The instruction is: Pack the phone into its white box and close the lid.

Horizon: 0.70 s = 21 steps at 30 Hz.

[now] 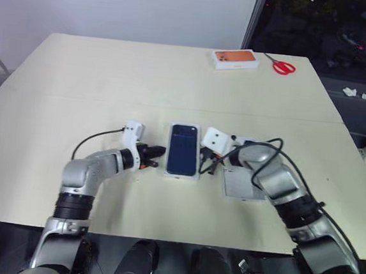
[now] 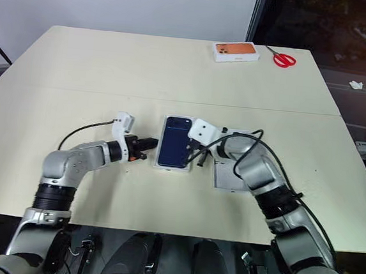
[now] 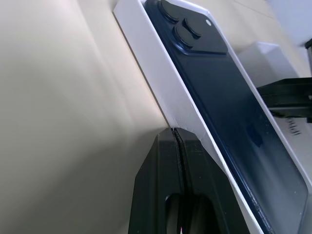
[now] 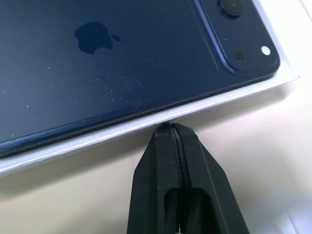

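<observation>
A: In the head views, where does the phone (image 1: pixel 183 148) sit?

B: It lies back-up inside the white box (image 1: pixel 181 173), near the front middle of the table (image 1: pixel 175 78). Taking the box as the landmark: the left gripper (image 1: pixel 158 151) comes at its left long side, the right gripper (image 1: pixel 210 160) at its right long side. Both black tips look pressed together and hold nothing.

A: Anything else around the box?

B: Just to its right, partly under the right arm, lies a flat pale rectangle (image 1: pixel 240 183); I cannot tell whether it is the lid. Far beyond the box, at the table's far edge, stand a small white box with an orange top (image 1: pixel 236 59) and red-handled scissors (image 1: pixel 282 67) beside it.

A: And the left wrist view?

B: The left gripper's fingers (image 3: pixel 187 161) are closed flat against each other, tips right at the white box's side wall (image 3: pixel 161 83). The phone fills the tray, camera cluster (image 3: pixel 187 29) at the end away from the fingers. On the box's other side the right gripper's black finger (image 3: pixel 287 95) shows.

A: The right wrist view?

B: Same on that side: the fingers (image 4: pixel 192 161) are shut together, empty, tips meeting the box's rim (image 4: pixel 146 124). The phone's dark blue back lies level in the tray.
</observation>
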### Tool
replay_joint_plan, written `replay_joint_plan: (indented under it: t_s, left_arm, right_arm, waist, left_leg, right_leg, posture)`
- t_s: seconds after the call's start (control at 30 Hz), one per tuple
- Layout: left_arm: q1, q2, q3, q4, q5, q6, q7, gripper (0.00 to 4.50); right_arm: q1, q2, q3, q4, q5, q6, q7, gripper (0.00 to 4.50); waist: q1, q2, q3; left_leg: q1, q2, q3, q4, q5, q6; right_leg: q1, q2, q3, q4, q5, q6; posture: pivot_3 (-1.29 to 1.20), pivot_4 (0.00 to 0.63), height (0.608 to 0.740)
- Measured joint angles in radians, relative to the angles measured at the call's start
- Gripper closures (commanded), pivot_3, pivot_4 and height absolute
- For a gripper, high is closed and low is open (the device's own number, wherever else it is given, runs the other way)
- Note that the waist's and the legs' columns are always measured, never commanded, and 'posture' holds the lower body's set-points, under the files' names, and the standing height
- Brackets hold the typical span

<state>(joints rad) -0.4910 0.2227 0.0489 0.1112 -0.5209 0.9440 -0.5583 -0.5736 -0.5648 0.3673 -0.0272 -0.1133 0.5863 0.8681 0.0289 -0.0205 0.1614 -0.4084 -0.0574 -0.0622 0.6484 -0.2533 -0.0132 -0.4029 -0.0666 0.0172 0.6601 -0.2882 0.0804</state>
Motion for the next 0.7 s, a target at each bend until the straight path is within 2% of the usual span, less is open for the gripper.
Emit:
replay_joint_plan:
  t_s: [0.3,0.63,0.7]
  left_arm:
    - [-0.036,-0.083,-0.063,0.052,0.060,-0.044,-0.014,4.45]
    - [-0.052,-0.087,-0.075,0.077,0.083,-0.062,-0.052,4.45]
    - [-0.055,-0.077,-0.076,0.082,0.085,-0.067,-0.064,4.50]
  right_arm:
    - [0.063,-0.085,-0.062,-0.038,0.000,0.006,0.023,4.49]
    - [0.071,-0.088,-0.086,-0.038,0.007,0.025,0.028,4.49]
    - [0.071,-0.083,-0.095,-0.039,0.019,0.041,0.032,3.97]
  waist:
    - [0.013,0.000,0.000]
    - [0.008,0.000,0.000]
    - [0.006,0.000,0.000]
  left_leg:
    - [0.001,0.000,-0.001,0.001,0.000,0.000]
    - [0.001,0.001,-0.001,0.001,0.000,0.001]
    - [0.001,0.001,-0.001,0.001,0.000,0.001]
  right_leg:
    - [0.005,0.000,-0.001,-0.005,0.001,0.001]
    - [0.006,0.000,-0.002,-0.007,0.001,0.002]
    - [0.005,0.000,-0.001,-0.007,0.001,0.002]
  posture:
    - [0.00,0.150,0.740]
    - [0.00,0.150,0.740]
    - [0.00,0.150,0.740]
